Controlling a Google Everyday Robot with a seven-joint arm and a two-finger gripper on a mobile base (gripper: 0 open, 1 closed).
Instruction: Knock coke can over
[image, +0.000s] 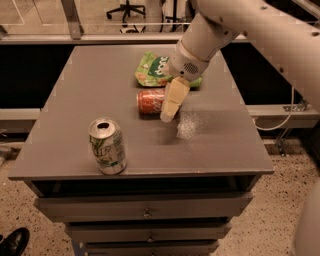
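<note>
The coke can (151, 101), red-orange with white script, lies on its side in the middle of the grey table (80, 95). My gripper (168, 114) hangs down from the white arm, over the can's right end and in front of it. Its cream fingers are wide open but overlap into one wedge in this view, with the tip well above the table top. It holds nothing. The can's right end is hidden behind the gripper.
A green-and-white can (107, 146) stands upright near the front left edge. A green snack bag (152, 70) lies just behind the coke can. The table has drawers below, and a railing and floor lie beyond its far edge.
</note>
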